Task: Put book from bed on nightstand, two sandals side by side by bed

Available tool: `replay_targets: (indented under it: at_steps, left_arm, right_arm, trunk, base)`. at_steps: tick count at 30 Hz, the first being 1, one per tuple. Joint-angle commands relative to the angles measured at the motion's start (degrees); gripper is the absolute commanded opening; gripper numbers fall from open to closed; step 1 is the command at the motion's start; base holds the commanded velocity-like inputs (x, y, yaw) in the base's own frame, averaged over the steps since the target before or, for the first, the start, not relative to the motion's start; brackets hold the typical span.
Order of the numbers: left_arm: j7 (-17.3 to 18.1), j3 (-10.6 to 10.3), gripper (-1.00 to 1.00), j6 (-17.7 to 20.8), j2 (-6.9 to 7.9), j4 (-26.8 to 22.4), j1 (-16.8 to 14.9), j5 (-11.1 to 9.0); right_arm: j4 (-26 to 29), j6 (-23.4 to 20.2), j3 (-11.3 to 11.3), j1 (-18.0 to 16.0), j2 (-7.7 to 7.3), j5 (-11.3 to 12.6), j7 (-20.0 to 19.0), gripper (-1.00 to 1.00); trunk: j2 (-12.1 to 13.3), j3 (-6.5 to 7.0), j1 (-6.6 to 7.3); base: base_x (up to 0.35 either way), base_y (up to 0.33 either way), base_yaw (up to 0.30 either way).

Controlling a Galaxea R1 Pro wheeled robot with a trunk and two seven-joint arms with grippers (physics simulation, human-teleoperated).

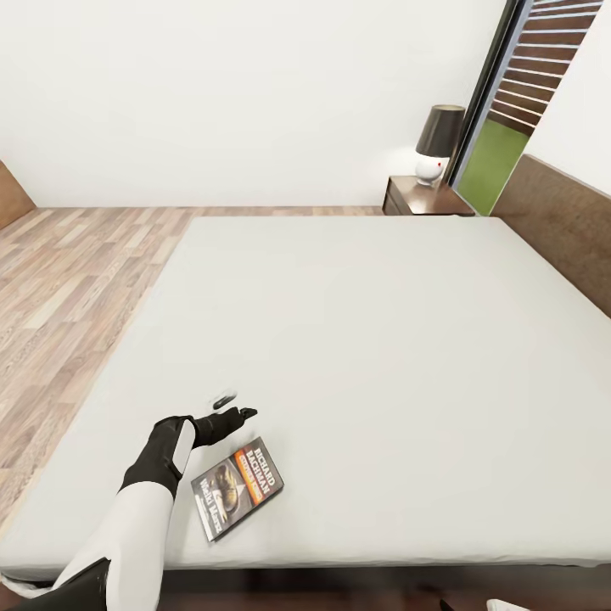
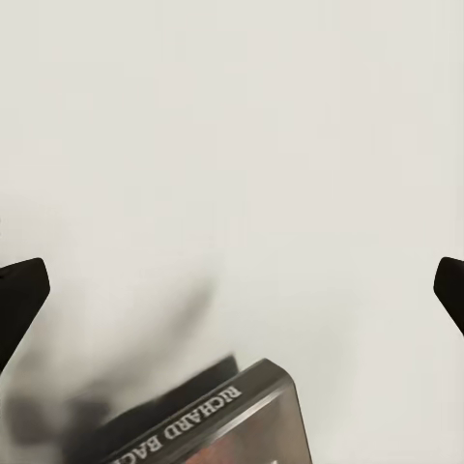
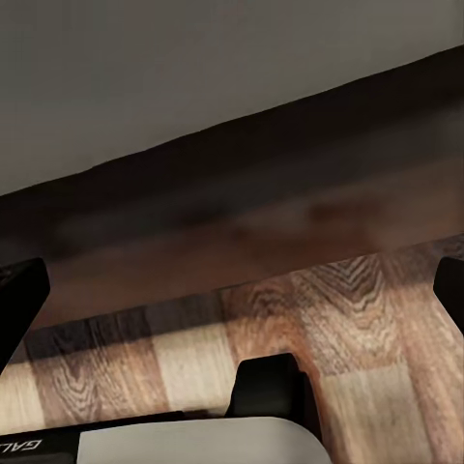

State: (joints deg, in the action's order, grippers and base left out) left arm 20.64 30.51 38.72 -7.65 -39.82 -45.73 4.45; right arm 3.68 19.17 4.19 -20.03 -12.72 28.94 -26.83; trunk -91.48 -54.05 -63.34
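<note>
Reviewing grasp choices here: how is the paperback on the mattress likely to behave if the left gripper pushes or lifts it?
The book lies flat on the soft mattress, so a push would probably slide it, not tip it. It looks thin, so likely light and somewhat bendable. With the left gripper open just beyond it, getting fingers under an edge may be awkward.

A home bedroom — wide bed (image 1: 356, 356), nightstand (image 1: 420, 197) with lamp (image 1: 437, 142), wood-plank floor (image 1: 68, 280).

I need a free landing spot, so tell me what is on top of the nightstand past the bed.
On the nightstand stands a lamp with a dark shade and white base. The top beside it looks bare; the bed's corner hides the lower front.
</note>
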Motion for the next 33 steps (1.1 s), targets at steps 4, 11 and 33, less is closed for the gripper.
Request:
replay_targets:
  at_steps: [4, 11, 33]
  left_arm:
    - [0.5, 0.4, 1.00, 0.3, -0.08, -0.1, -0.1, 0.5]
    - [0.5, 0.4, 1.00, 0.3, -0.09, -0.1, -0.1, 0.5]
    - [0.5, 0.5, 1.00, 0.3, -0.05, -0.1, -0.1, 0.5]
  right_arm:
    - [-0.1, 0.2, 0.4, 0.0, 0.00, 0.6, -0.2, 1.00]
    - [-0.1, 0.2, 0.4, -0.1, -0.01, 0.6, -0.2, 1.00]
    - [-0.1, 0.2, 0.4, 0.0, -0.01, 0.6, -0.2, 1.00]
  trunk:
    - [0.0, -0.04, 0.00]
    - [0.0, -0.04, 0.00]
    - [0.0, -0.04, 0.00]
  base:
    - [0.000, 0.000, 0.000]
    - [0.000, 0.000, 0.000]
    - [-0.103, 0.013, 0.000]
